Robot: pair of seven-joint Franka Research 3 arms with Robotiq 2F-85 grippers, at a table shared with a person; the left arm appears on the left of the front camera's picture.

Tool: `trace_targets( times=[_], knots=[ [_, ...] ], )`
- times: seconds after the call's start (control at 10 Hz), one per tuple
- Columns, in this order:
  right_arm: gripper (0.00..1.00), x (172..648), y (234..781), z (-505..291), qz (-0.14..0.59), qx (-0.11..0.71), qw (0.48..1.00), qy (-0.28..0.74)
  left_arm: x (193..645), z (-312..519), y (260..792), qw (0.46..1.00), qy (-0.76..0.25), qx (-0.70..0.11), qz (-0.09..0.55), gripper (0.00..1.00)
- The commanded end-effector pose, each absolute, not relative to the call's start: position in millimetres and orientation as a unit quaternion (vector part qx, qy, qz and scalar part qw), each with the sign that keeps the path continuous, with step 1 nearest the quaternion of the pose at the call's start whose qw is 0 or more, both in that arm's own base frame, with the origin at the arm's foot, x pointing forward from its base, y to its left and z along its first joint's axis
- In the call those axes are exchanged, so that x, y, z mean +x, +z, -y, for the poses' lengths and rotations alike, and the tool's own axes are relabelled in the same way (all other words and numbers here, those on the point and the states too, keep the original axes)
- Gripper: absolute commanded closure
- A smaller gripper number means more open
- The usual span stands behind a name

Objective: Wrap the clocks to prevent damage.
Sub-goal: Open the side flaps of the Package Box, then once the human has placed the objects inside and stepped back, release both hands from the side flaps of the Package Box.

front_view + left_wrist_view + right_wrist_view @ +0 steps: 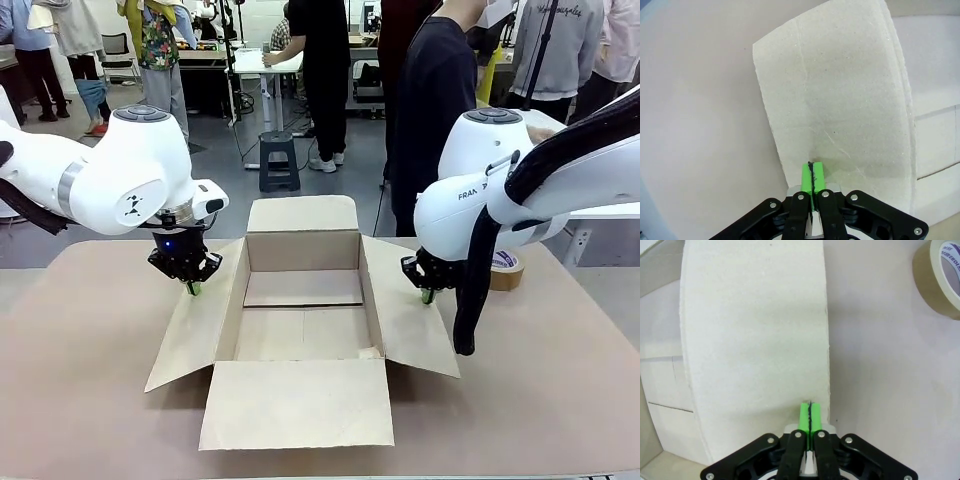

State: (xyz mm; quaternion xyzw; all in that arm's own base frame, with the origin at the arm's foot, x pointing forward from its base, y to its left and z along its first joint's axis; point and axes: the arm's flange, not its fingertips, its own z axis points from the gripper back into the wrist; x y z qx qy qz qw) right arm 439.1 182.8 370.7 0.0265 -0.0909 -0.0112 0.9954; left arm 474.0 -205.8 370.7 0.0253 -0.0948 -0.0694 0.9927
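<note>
The clocks are out of view. An open cardboard box stands in the middle of the table with all its flaps spread out and nothing inside. My left gripper is shut, its green tips resting on the box's left flap. In the left wrist view the gripper has its pads pressed together over that flap. My right gripper is also shut, tips down at the outer edge of the right flap. The right wrist view shows the gripper closed beside the flap's edge.
A roll of brown tape lies on the table behind my right arm, and shows as the tape roll at the right wrist view's top corner. A person in a dark top stands at the far side. The tabletop spreads out around the box.
</note>
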Motion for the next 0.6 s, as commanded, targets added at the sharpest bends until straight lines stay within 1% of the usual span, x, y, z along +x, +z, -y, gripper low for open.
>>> trace_targets(
  times=[0.0, 0.5],
  knots=[
    [0.99, 438.7, 368.1, -182.7, 0.091, 0.019, 0.996, -0.016, 472.8, 206.3, 371.3, 0.992, -0.074, 0.034, 0.094, 1.00],
    [0.99, 438.7, 368.1, -182.7, 0.091, 0.019, 0.996, -0.016, 472.8, 206.3, 371.3, 0.992, -0.074, 0.034, 0.094, 1.00]
  ],
)
